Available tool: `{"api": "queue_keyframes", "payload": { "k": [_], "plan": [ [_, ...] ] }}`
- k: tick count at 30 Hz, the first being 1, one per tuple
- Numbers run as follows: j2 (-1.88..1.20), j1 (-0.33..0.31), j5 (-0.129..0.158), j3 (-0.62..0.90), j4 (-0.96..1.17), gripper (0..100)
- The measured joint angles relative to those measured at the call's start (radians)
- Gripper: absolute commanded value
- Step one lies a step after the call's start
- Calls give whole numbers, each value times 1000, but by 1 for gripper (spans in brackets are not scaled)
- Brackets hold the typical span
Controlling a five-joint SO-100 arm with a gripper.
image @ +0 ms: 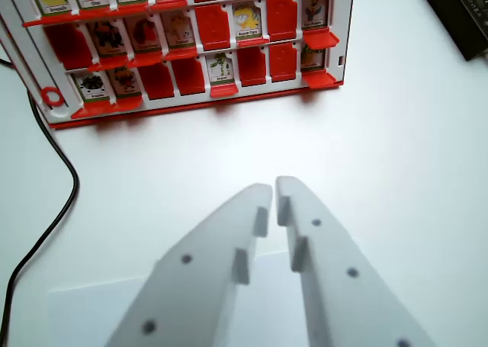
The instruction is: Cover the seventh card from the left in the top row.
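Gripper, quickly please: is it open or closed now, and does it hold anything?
Gripper: nearly closed, only a thin gap between the white fingertips, holding nothing; it hangs above the white table, away from the red card board.

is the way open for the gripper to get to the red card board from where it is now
Probably yes. Only bare white table lies between the gripper and the card board; the black cable runs off to the side.

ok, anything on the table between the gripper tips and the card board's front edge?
Nothing. In the wrist view, the stretch from the gripper up to the game board is bare white table. The black cable runs off to the wrist view's left, outside that stretch.
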State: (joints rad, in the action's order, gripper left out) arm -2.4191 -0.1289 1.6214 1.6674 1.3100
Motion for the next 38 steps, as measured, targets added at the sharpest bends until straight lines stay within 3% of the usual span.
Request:
{"api": "queue_keyframes", "payload": {
  "k": [9,25,38],
  "plan": [
    [-270,-8,44,63,114,0],
    [-327,77,44,64,156,0],
    [-327,98,51,87,156,0]
  ]
}}
